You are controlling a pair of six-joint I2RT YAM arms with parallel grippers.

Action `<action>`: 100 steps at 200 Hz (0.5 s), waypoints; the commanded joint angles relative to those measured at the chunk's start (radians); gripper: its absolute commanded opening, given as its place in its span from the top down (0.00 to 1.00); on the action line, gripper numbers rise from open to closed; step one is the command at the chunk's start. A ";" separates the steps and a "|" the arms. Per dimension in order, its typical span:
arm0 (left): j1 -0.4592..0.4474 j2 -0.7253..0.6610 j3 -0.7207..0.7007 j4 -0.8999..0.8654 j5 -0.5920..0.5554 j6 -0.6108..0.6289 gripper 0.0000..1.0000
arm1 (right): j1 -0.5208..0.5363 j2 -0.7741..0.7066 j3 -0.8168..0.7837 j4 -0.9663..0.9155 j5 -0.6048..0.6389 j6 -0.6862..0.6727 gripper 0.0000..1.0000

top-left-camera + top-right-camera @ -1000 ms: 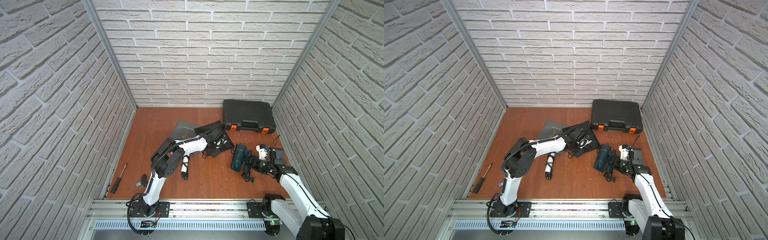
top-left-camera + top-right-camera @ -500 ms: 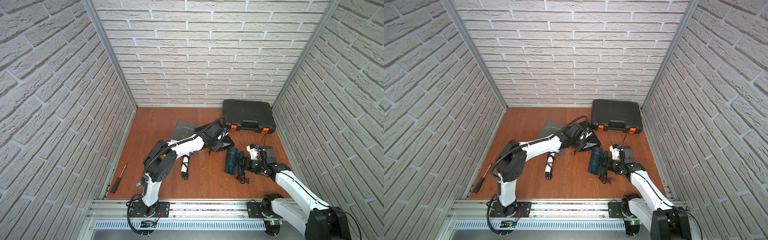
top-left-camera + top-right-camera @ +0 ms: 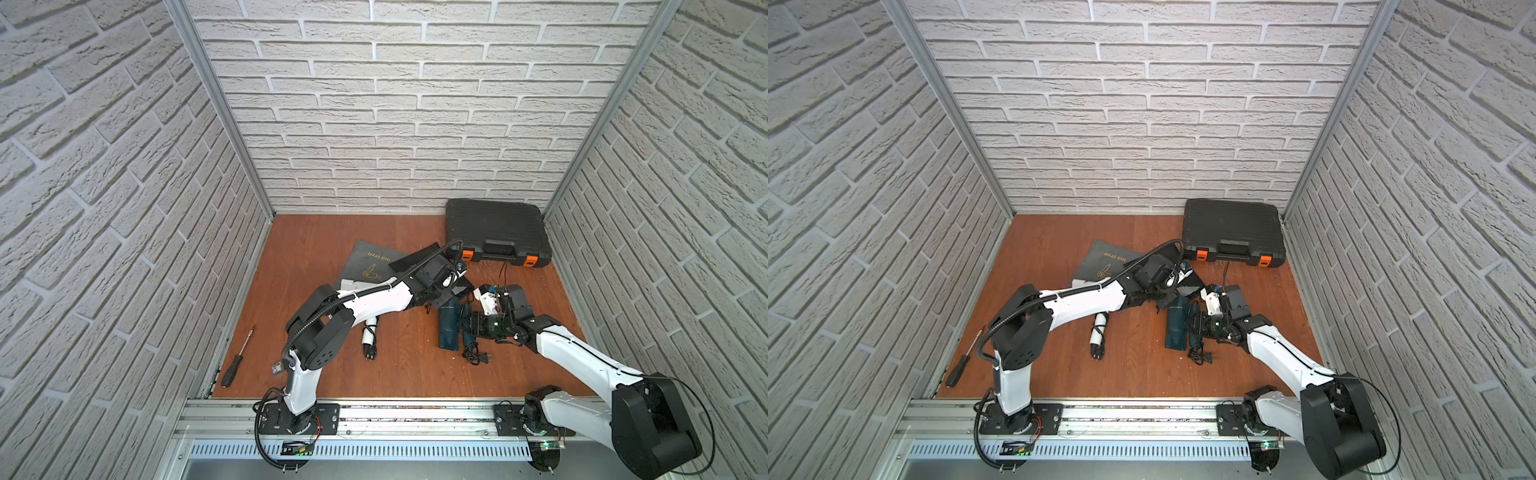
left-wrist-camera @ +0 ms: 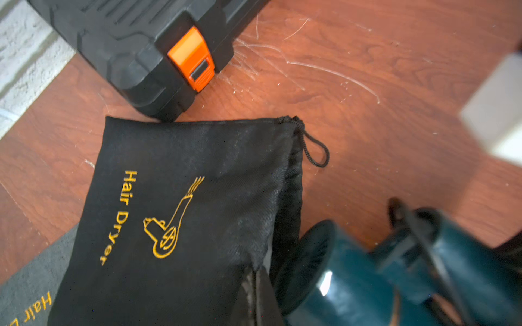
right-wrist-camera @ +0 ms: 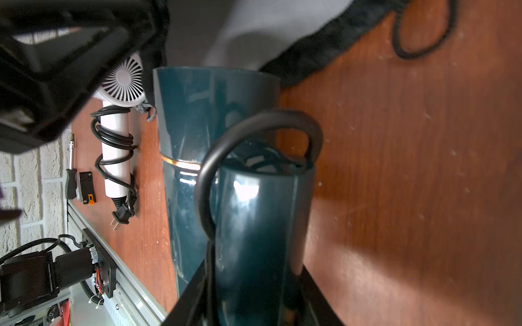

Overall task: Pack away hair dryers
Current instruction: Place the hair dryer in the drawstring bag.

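The dark teal hair dryer (image 3: 448,328) (image 3: 1175,328) lies on the wooden floor, its cord looped round the handle (image 5: 260,225). My right gripper (image 5: 254,296) (image 3: 469,324) is shut on that handle. The barrel's end (image 4: 319,262) sits at the mouth of a black "Hair Dryer" bag (image 4: 183,197). My left gripper (image 4: 255,279) (image 3: 434,297) is shut on the bag's mouth edge, holding it up. The white hair dryer (image 3: 370,336) (image 3: 1099,328) (image 5: 115,141) lies to the left with its barrel under my left arm and its cord wound round the handle.
A grey "Hair Dryer" bag (image 3: 370,262) (image 3: 1104,259) lies flat behind the left arm. A black hard case (image 3: 494,232) (image 4: 127,42) with orange latches stands at the back right, touching the black bag's corner. A screwdriver (image 3: 237,361) (image 5: 70,175) lies by the left wall.
My right gripper has carried the teal dryer left and turned its barrel toward the bag. My left gripper has swung right with the black bag's edge to meet it.
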 commanded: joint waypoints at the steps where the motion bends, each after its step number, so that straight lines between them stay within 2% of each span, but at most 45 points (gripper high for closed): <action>1: -0.019 -0.060 -0.040 0.109 -0.010 0.028 1.00 | 0.014 0.021 0.032 0.105 -0.028 -0.003 0.97; 64: -0.037 -0.138 -0.167 0.277 0.000 0.057 1.00 | 0.015 0.058 0.058 0.155 -0.090 -0.026 0.97; 100: -0.045 -0.141 -0.177 0.324 0.022 0.057 1.00 | 0.018 0.065 0.063 0.152 -0.103 -0.053 0.97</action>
